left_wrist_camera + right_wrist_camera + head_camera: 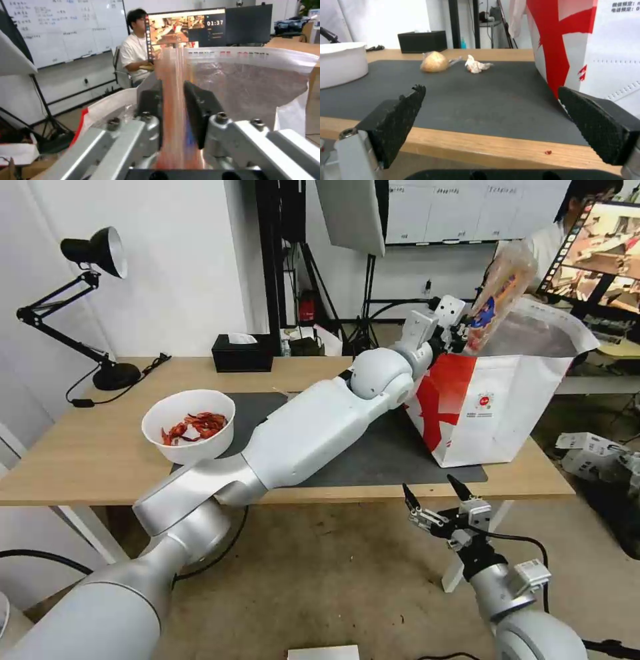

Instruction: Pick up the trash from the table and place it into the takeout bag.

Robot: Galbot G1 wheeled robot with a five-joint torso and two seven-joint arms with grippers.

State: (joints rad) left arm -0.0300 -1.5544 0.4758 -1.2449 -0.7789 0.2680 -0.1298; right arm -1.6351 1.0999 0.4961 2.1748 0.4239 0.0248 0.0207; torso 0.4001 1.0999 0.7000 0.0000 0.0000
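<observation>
My left gripper (460,332) is raised over the open top of the red-and-white takeout bag (507,407), letting go of the edge of the clear plastic tray (501,290), which stands tilted upright above the bag. In the left wrist view the tray (173,100) is a blur between the fingers, with the foil lining (250,82) behind. The white bowl of crayfish shells (189,423) sits on the table (87,460) at the mat's left end. The clear bag with the beige ball (435,62) and the crumpled tissue (476,65) lie on the mat (470,100). My right gripper (433,493) hangs open just in front of the table's front edge, above the tabletop's height.
A black tissue box (243,353) stands at the table's back edge and a black desk lamp (93,253) at the back left. My left arm lies across the mat. A person sits at a monitor (600,247) behind the bag. Boxes (593,453) lie on the floor at right.
</observation>
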